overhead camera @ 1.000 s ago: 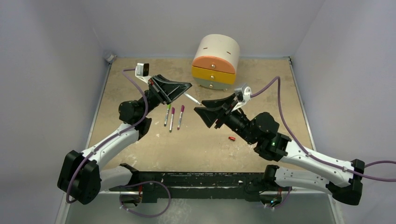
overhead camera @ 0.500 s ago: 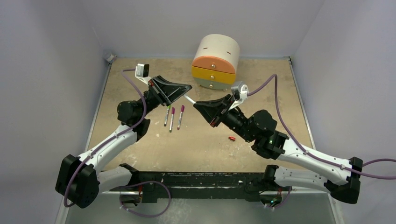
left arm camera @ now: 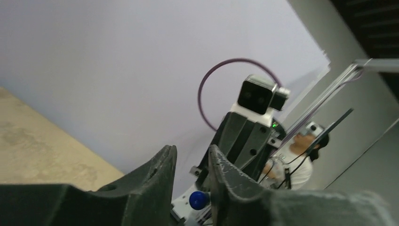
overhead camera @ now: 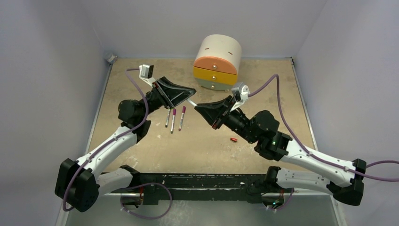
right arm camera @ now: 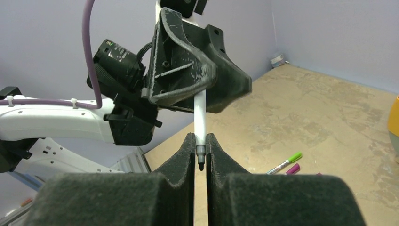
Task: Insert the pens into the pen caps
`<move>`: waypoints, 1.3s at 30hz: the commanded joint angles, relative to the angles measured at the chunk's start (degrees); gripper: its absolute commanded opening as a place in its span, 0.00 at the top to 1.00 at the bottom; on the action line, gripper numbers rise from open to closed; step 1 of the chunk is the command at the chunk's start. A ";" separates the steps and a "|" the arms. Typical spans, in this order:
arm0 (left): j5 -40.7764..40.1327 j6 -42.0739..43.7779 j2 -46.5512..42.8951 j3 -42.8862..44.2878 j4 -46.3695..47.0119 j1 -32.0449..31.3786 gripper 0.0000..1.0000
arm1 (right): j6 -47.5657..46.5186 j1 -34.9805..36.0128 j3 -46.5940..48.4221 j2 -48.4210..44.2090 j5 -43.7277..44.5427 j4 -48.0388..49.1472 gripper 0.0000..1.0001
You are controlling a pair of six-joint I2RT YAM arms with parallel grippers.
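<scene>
A white pen [overhead camera: 191,100] spans the gap between both grippers above the table. My right gripper [right arm camera: 201,137] is shut on its dark-tipped end [right arm camera: 201,162]; in the top view this gripper [overhead camera: 197,108] sits just right of centre. My left gripper [left arm camera: 193,151] stands with its jaws apart around the pen's blue rear end [left arm camera: 198,200], with a gap on one side. A loose red pen cap [overhead camera: 233,140] lies on the table under my right arm. Three pens lie side by side, one with a green cap [overhead camera: 168,117] and two with magenta caps [overhead camera: 173,120].
A round drawer unit [overhead camera: 217,62] with orange and yellow fronts stands at the back centre. Grey walls close in the tan table [overhead camera: 141,141] on three sides. The capped green pen [right arm camera: 285,162] lies below and left of my right gripper.
My right gripper shut on the pen's tip. My left gripper's jaws have since spread apart, and the left arm barely moved.
</scene>
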 commanded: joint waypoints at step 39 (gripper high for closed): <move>33.01 120.17 10.37 40.92 -124.86 -0.49 0.53 | 1.27 -0.09 12.32 -1.39 -6.34 -41.57 1.00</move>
